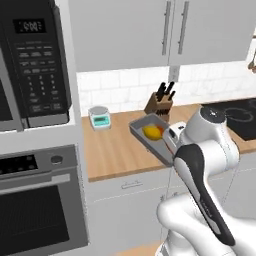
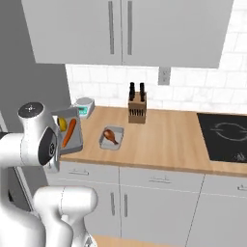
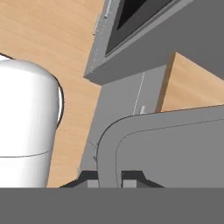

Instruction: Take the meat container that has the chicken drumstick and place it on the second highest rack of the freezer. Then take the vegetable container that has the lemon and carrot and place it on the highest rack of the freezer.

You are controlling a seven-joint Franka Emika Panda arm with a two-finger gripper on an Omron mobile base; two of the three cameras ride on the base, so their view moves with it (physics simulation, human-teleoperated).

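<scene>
Vegetable container gripped and held up off the counter, tilted.

The vegetable container is seen raised in the air above the counter, tipped at an angle, with the lemon and the carrot lying inside it. In the hand view, its grey rim is clamped between the two fingertips of the gripper, whose jaws are closed down tight on the wall. The meat container with the chicken drumstick is left resting on the counter, just in front and to the left of the knife block standing at the back by the wall. A small scale is seen at the back left corner.
</scene>
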